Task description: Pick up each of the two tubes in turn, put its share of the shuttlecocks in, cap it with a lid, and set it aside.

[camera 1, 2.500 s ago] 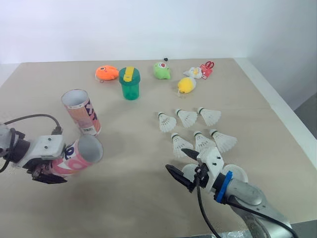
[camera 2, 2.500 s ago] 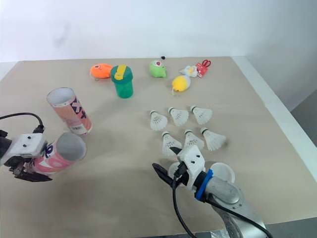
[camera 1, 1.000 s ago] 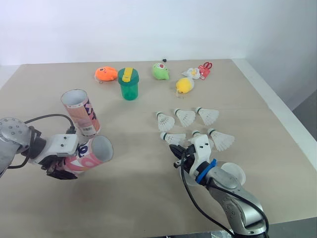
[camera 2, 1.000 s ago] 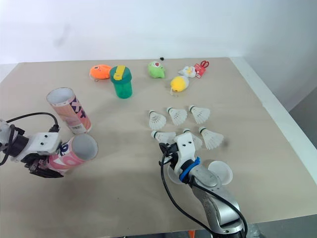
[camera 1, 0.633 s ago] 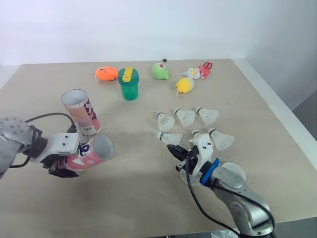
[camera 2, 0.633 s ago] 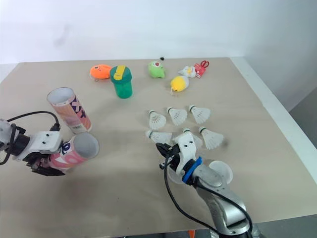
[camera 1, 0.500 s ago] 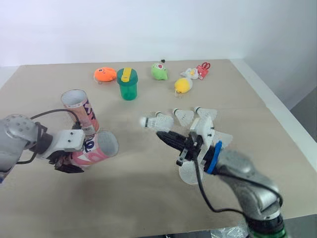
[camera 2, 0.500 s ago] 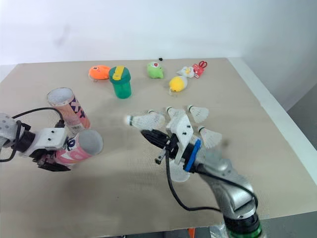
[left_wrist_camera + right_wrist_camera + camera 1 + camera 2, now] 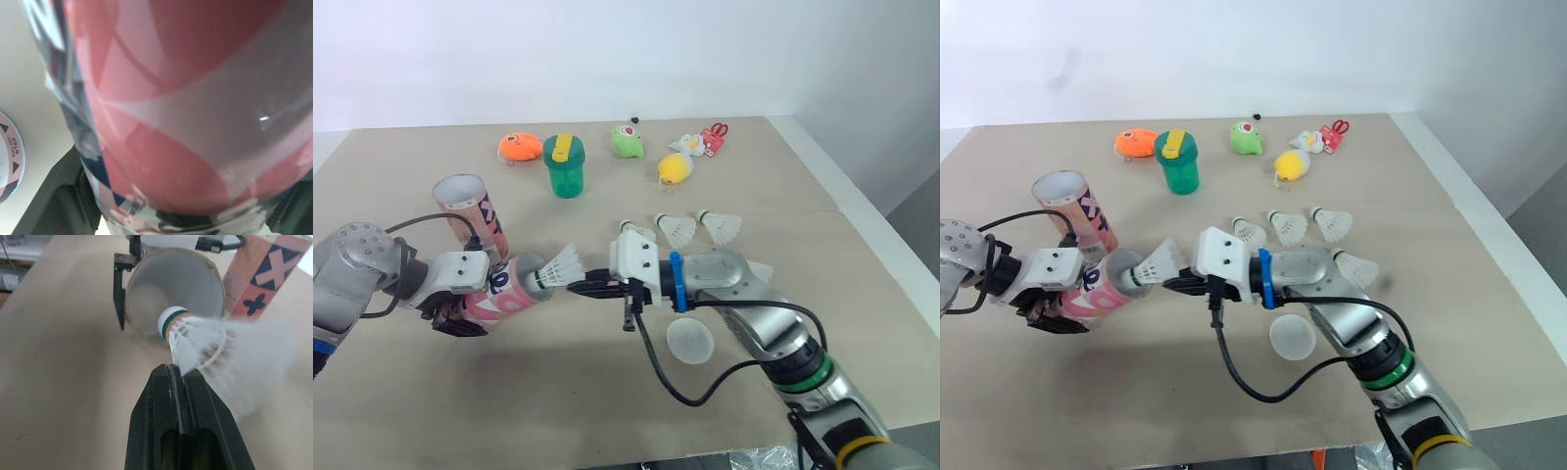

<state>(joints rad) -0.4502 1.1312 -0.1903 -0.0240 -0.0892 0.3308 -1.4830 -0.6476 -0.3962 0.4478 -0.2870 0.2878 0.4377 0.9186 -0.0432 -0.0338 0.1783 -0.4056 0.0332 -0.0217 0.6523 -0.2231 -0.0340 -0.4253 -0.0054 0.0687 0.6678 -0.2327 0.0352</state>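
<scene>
The bench is a broad slab with a matte, pale tan top. Towards its left edge, the left end effector is clamped across a cardboard tube. This cylinder is glossy, printed in pink, red and white, and held lying over with its open round mouth facing the middle of the bench. In the left wrist view the black fingers press on either side of its shiny wrapped wall.

Just behind it, nearer the far edge, a second tube of the same printed card stands on end on the bench with its pale mouth upward.

The right end effector has its slim black fingers pinched together on the skirt rim of a shuttlecock. The shuttlecock's rounded white cork, ringed with a green band, points into the held tube's mouth. It seems to sit right at the rim, though I cannot tell whether it has passed inside.

A green plastic cup with a yellow strip on top stands near the far edge. It sits between a rounded orange toy and a green toy.

A translucent white disc-shaped lid lies flat toward the near edge, beside the right arm.

Loose shuttlecocks, white with ribbed conical skirts, lie right of the bench's middle.
</scene>
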